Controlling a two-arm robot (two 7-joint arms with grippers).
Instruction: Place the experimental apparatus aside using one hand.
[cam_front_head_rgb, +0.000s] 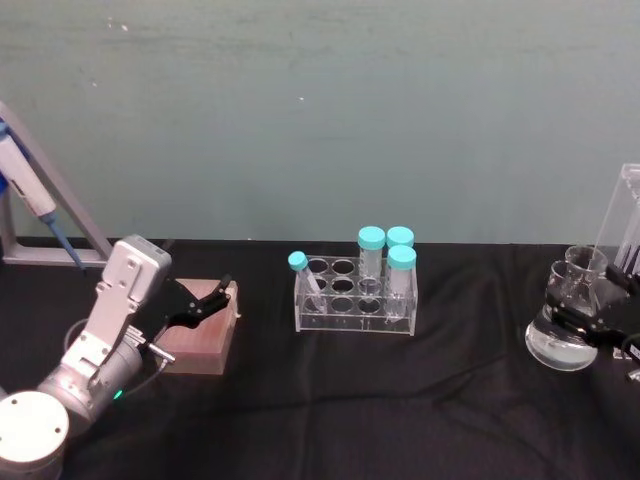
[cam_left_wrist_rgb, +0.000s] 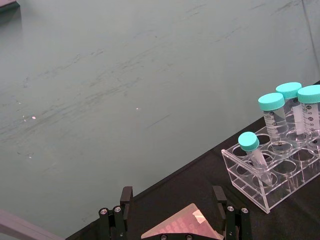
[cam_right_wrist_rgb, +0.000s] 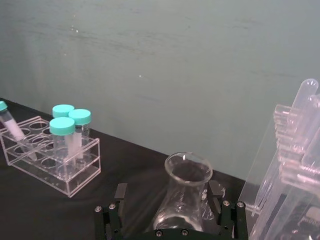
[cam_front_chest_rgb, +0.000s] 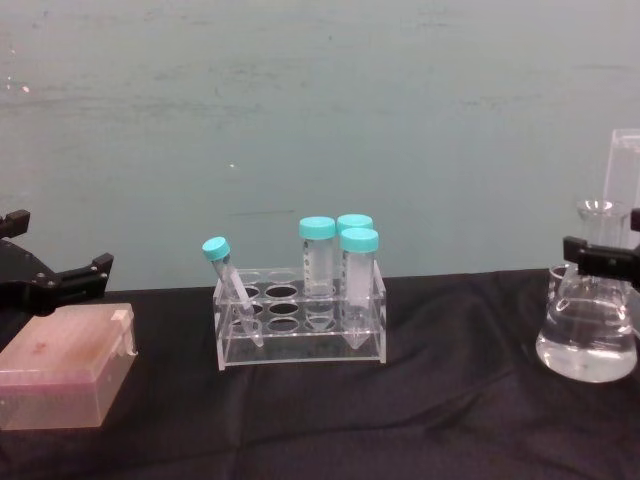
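Note:
A conical glass flask (cam_front_head_rgb: 562, 340) holding clear liquid stands on the black table at the far right. Its neck (cam_right_wrist_rgb: 186, 186) sits between the fingers of my right gripper (cam_right_wrist_rgb: 168, 192), which is open around it with a gap on one side. From the chest view the right gripper (cam_front_chest_rgb: 600, 258) crosses the flask (cam_front_chest_rgb: 585, 345) at neck height. A small glass beaker (cam_front_head_rgb: 588, 262) stands just behind the flask. The tall acrylic stand (cam_front_head_rgb: 625, 215) with clear pipettes (cam_right_wrist_rgb: 300, 130) rises beside them. My left gripper (cam_front_head_rgb: 215, 300) rests open at the far left.
A clear rack (cam_front_head_rgb: 355, 310) of teal-capped tubes stands mid-table, one tube leaning. A pink box (cam_front_head_rgb: 200, 335) lies under the left gripper (cam_left_wrist_rgb: 172, 200). A pipette on a grey stand (cam_front_head_rgb: 30, 190) is at the far left. The green wall runs close behind.

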